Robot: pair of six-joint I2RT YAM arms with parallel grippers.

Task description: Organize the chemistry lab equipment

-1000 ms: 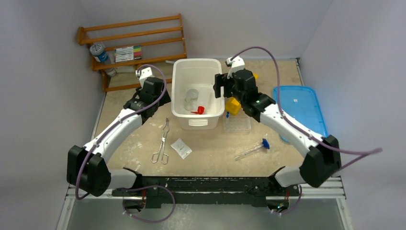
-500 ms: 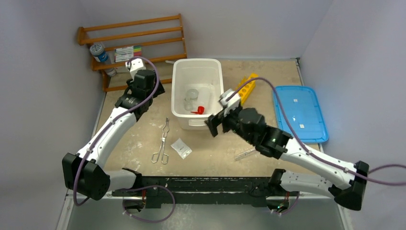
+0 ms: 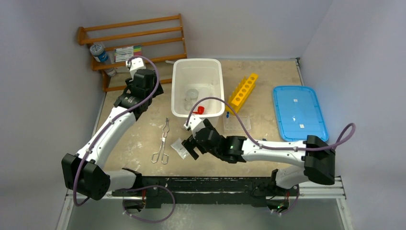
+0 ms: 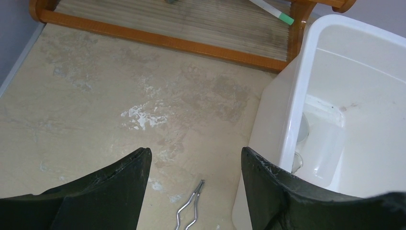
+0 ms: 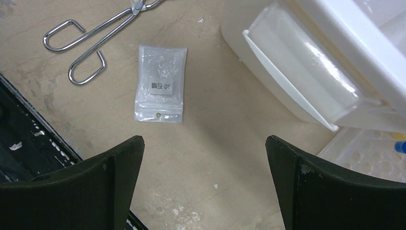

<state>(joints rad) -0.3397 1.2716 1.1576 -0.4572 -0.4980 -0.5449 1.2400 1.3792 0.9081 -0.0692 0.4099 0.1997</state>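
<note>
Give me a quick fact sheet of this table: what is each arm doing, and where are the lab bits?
Left arm: jaws open, empty, above the table between wooden shelf and white bin
Right arm: jaws open, empty, near the packet, not touching it
Packet: flat on the table, beside the tongs
Tongs: on the table, left of the bin
White bin: holds a small red scoop-like item and clear glass items
Yellow rack: right of the bin
Blue lid: far right
</note>
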